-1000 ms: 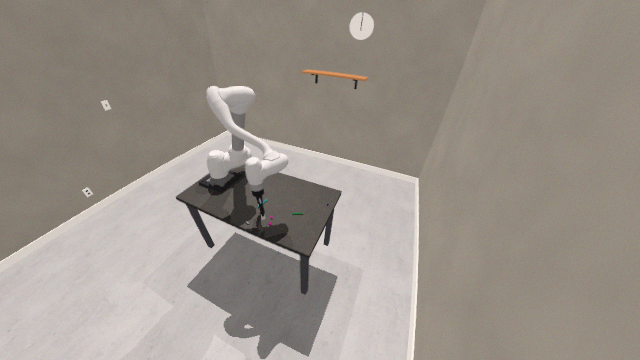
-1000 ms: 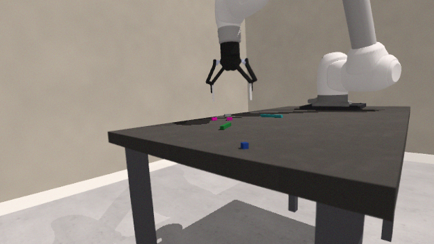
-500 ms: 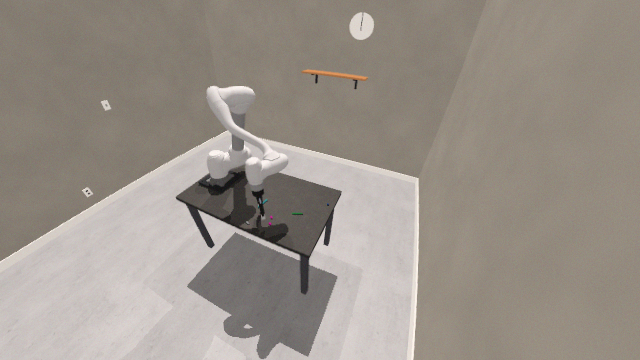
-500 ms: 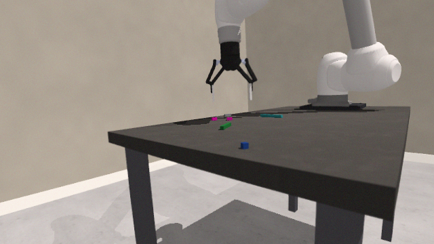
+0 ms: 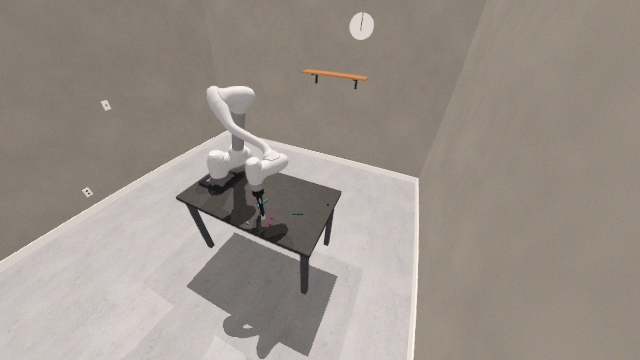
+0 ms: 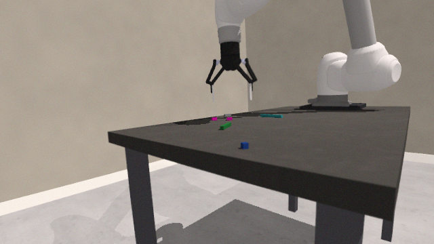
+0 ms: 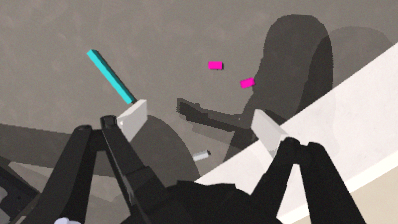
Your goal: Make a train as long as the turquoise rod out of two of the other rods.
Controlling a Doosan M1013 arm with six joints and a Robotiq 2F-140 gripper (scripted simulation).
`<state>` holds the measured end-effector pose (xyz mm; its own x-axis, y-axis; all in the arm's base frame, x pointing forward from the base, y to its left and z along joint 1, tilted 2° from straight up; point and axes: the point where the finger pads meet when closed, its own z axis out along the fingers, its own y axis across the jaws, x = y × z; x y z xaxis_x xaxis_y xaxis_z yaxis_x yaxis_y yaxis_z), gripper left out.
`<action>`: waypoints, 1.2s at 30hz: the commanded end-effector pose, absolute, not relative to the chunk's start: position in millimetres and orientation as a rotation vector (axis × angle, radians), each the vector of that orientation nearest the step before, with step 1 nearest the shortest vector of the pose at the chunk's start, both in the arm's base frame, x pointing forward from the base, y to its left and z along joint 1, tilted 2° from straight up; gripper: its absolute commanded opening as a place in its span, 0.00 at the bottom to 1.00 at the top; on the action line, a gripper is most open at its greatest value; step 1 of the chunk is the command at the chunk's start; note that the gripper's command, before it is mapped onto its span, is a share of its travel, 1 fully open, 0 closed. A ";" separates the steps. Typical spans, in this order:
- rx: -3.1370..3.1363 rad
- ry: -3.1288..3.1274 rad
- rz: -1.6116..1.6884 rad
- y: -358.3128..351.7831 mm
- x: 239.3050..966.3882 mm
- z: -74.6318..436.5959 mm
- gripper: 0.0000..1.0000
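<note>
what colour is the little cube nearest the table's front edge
Blue, clearest in the exterior view.

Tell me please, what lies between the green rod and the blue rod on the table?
Nothing: in the exterior view only bare dark table top separates the green rod from the blue rod. The top view shows the same.

rods (image 6: 225,126) scattered on table (image 6: 339,159)
</note>
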<state>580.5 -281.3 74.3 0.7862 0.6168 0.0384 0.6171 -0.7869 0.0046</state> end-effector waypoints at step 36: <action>-2.313 -2.136 -0.060 -235.9 575.4 75.6 1.00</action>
<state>576.5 -243.4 75.3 0.2232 0.9746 0.0161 0.9744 -0.2236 0.0249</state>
